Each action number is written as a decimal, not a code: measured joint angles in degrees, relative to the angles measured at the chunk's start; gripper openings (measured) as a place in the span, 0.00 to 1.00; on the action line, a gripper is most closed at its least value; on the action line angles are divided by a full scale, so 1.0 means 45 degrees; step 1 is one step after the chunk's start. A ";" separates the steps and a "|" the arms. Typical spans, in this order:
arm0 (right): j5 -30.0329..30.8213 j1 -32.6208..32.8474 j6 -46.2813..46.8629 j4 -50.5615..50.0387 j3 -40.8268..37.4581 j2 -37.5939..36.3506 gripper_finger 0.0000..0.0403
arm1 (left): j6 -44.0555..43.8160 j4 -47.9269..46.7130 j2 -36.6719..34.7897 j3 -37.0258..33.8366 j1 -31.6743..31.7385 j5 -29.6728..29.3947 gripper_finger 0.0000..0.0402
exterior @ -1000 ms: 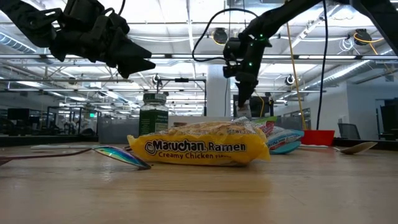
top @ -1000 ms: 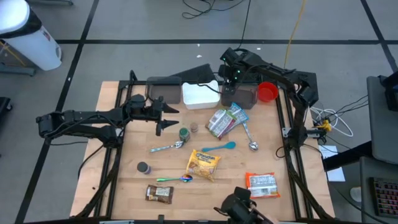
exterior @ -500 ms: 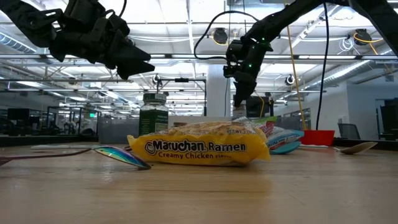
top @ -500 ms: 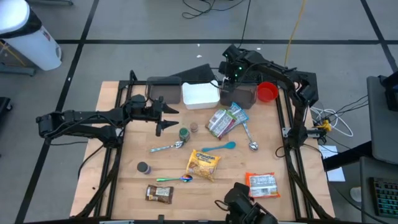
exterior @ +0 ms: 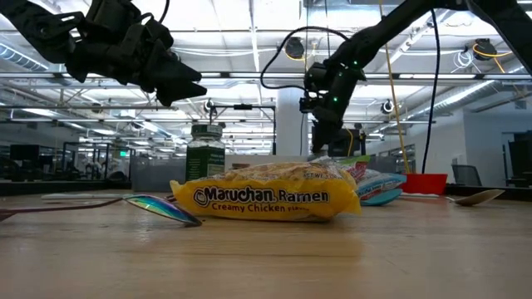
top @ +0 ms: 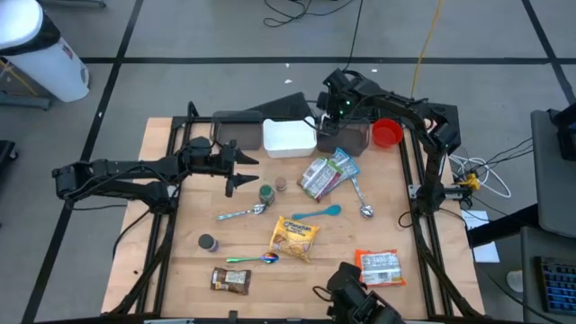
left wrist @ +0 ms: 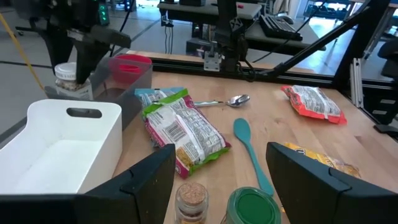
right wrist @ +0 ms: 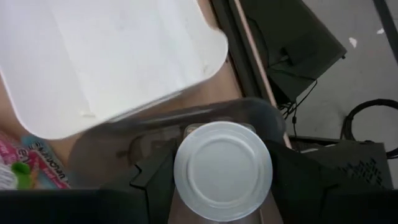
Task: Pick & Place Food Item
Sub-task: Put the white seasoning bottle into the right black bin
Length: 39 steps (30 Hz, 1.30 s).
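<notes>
My right gripper (top: 337, 106) is at the table's far side, shut on a small clear jar with a white lid (right wrist: 222, 169). It holds the jar over the translucent grey bin (top: 355, 137), beside the white bin (top: 290, 137). The jar also shows in the left wrist view (left wrist: 67, 81). My left gripper (top: 238, 171) hangs open and empty above the table's left part, short of a green-lidded jar (top: 265, 193) and a small spice jar (top: 281, 184). My right gripper pinches the jar just under its white lid (right wrist: 180, 186) between its two fingers (right wrist: 152, 180), one on either side. The fingers come from above, pointing down. The jar stands upright in the hold, at the grey bin's end nearest the white bin. Its bottom is hidden.
On the table lie a yellow ramen packet (top: 295, 238), green and pink snack bags (top: 324, 174), a teal spoon (top: 317, 213), metal spoons (top: 241, 213), a red packet (top: 379, 265), a brown bar (top: 230, 280) and a small dark jar (top: 208, 242). A red bowl (top: 387, 133) and a dark bin (top: 238, 130) stand at the far edge.
My right gripper has lowered a little with the jar, which stays upright over the grey bin.
</notes>
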 joint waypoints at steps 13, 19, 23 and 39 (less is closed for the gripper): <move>-0.0336 -0.0063 -0.0092 0.0636 -0.0342 -0.0019 0.51 | -0.0006 0.0010 0.0000 0.0000 -0.0005 -0.0004 0.64; -0.0368 -0.0063 -0.0039 0.0686 -0.0342 -0.0019 0.51 | -0.0006 0.0010 0.0000 0.0000 -0.0005 -0.0005 0.64; -0.0371 -0.0063 -0.0039 0.0690 -0.0346 -0.0019 0.51 | -0.0006 0.0010 0.0000 0.0000 -0.0005 -0.0002 0.64; -0.0376 -0.0131 0.0135 0.0705 -0.0346 -0.0010 0.51 | -0.0030 0.0005 0.0000 0.0000 0.0000 0.0000 0.64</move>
